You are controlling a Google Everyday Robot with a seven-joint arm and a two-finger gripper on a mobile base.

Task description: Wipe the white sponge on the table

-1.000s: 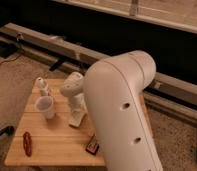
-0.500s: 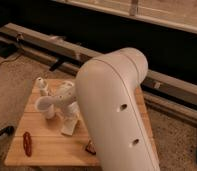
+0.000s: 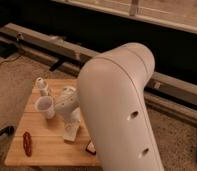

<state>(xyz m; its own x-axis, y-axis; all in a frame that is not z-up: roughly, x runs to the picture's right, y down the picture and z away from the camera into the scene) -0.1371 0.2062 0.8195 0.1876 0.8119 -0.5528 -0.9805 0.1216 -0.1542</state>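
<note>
Light-wood desk carries a white sponge near its middle, just right of a cup. The claw sits directly over the sponge's far end. The sponge's long axis points toward the near edge. The claw is shut.

white cup left | pale upright item behind it | red object front-left | black-and-red packet front

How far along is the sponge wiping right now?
Done: the tool sits low over the sponge, beside the cup. In hand: wiping the table with the sponge; contact is hidden from here. Left: the rest of the wiping strokes across the table.
</note>
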